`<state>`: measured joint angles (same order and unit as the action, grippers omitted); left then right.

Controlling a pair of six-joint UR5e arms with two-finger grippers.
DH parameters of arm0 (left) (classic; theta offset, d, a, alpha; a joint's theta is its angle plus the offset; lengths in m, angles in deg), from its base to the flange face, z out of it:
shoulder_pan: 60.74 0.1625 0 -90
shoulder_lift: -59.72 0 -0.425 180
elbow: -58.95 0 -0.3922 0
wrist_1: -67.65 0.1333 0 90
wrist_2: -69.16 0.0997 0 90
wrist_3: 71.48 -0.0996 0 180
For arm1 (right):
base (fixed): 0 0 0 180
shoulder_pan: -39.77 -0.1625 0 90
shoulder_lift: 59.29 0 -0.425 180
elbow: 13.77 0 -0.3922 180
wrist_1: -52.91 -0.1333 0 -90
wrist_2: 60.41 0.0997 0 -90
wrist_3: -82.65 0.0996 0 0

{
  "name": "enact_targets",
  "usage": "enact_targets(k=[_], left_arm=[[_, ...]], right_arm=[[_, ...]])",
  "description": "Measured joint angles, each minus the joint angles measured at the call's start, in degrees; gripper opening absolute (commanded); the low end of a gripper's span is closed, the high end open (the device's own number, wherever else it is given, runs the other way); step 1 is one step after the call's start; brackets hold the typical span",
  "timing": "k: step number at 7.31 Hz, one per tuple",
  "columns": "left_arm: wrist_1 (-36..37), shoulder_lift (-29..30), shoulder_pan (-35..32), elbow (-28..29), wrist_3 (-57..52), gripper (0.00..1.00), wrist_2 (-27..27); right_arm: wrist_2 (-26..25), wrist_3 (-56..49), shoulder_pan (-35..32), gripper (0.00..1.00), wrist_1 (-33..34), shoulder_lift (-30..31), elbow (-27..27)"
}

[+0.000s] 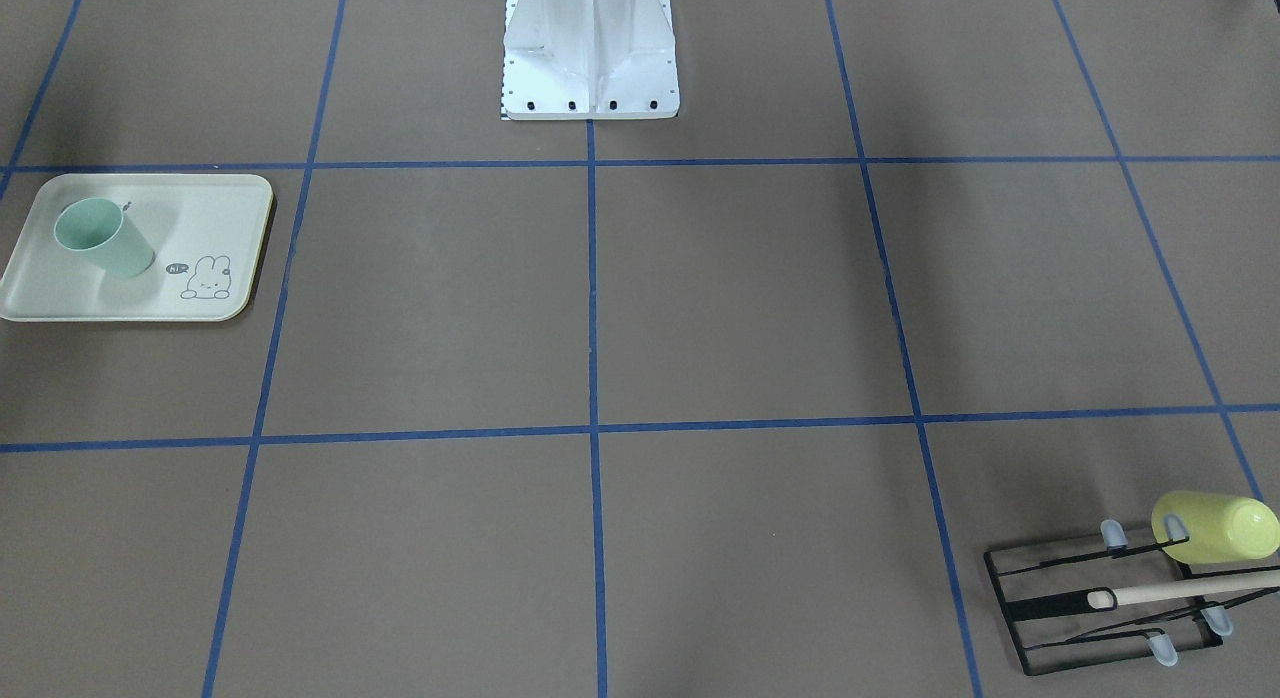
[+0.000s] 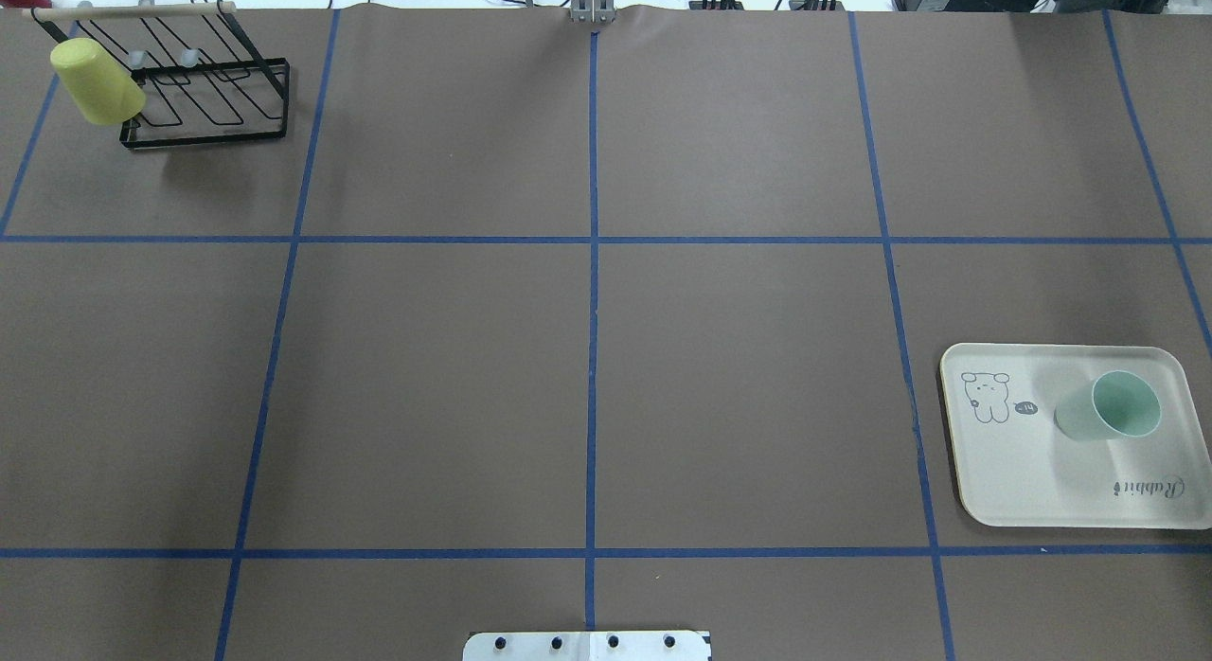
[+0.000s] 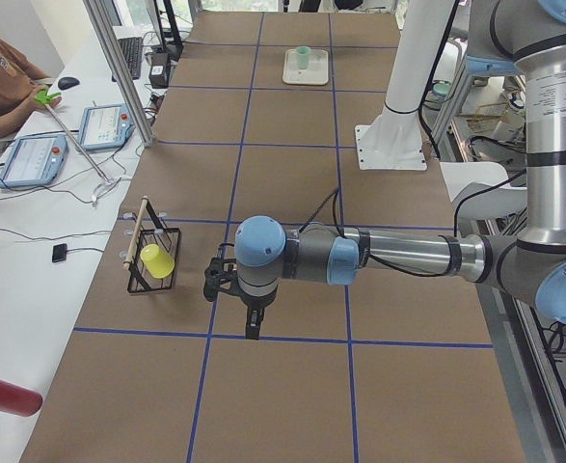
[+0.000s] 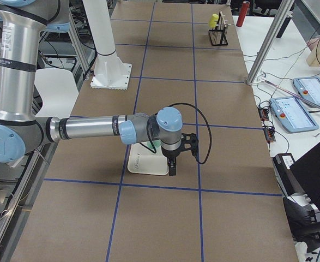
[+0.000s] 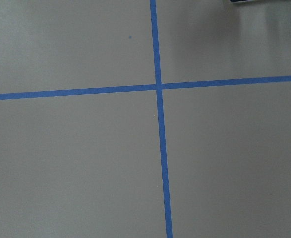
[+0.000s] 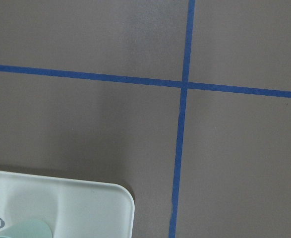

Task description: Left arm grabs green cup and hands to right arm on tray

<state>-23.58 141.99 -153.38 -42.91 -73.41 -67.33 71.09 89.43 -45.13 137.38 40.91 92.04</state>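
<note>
Green cup [image 2: 1110, 407]: upright on the tray [image 2: 1032, 491], 4 o'clock on my overhead.
Progress: looks finished to me, nothing left that I can see.
Left gripper [image 3: 253, 326]: well apart from it, can't tell released or clenched.
Right gripper [image 4: 171, 166]: near the tray, can't tell either.
Count: one green cup, one yellow cup [image 2: 95, 69], one tray, one rack [image 2: 218, 121].

Matt brown, paper-like sheeting covers the table [image 2: 436, 386], with smooth blue tape lines [image 2: 592, 358] laid across it. The green cup [image 2: 1108, 407] looks like smooth, satin plastic, the tray [image 2: 1032, 491] like matt cream plastic. The yellow cup [image 1: 1215, 527] has that same smooth plastic look. It hangs on a thin black wire rack [image 1: 1045, 607] with a pale wooden rod [image 1: 1170, 591]. The left arm [image 3: 408, 256] and right arm [image 4: 89, 130] show brushed metal tubes and glossy blue caps.
</note>
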Motion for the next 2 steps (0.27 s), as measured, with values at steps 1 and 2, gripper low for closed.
enact_targets(k=[1,2], left_arm=[[0.0,0.0,0.0,0.0,0.0,1.0,0.0],[0.0,0.0,0.0,0.0,0.0,1.0,0.0]], right_arm=[[-0.4,0.0,0.0,1.0,0.0,0.0,0.1],[-0.6,0.1,0.0,1.0,0.0,0.0,0.2]])
